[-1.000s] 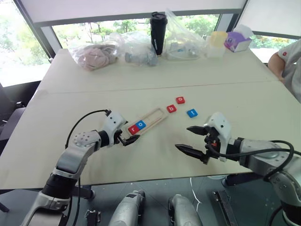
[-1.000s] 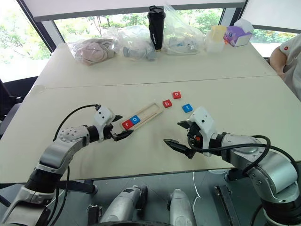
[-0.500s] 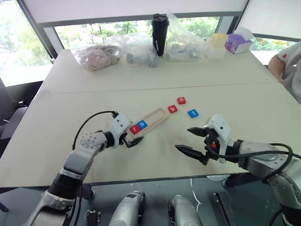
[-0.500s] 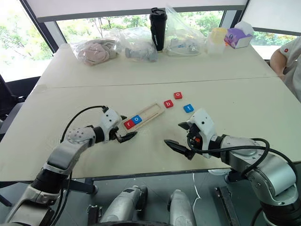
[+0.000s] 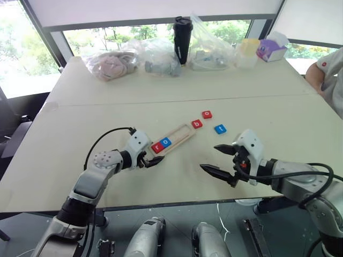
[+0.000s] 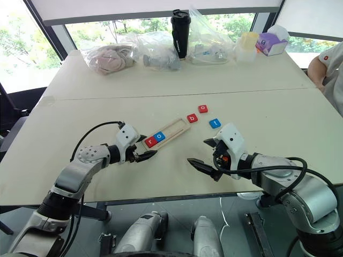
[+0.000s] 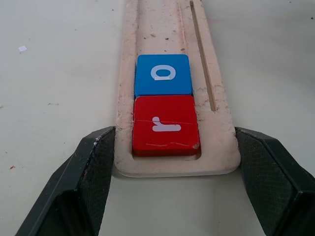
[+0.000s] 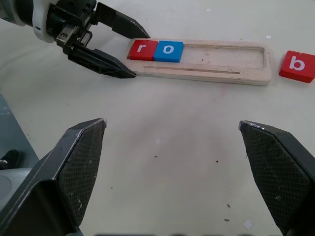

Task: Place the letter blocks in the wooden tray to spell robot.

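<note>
The wooden tray [image 5: 179, 137] lies slantwise on the table with a red "r" block [image 5: 156, 147] and a blue "o" block [image 5: 166, 142] at its near end. My left gripper [image 5: 151, 156] is closing on that end, one finger at each side of the tray [image 7: 162, 24]. Beyond the tray's far end lie a red "b" block [image 5: 197, 124], a red "o" block [image 5: 207, 114] and a blue "t" block [image 5: 220, 129]. My right gripper [image 5: 209, 157] hovers open and empty to the right of the tray, nearer than the loose blocks.
Along the table's far side stand plastic bags [image 5: 110, 64], a black tumbler [image 5: 181, 37], a yellow cup [image 5: 247, 48] and a purple tissue box [image 5: 270, 47]. A person's arm [image 5: 327, 67] shows at the right edge. The table's front edge runs just below both grippers.
My left gripper moved right to the tray's near end and began to close on it; the tray turned slightly. The right gripper stayed still.
</note>
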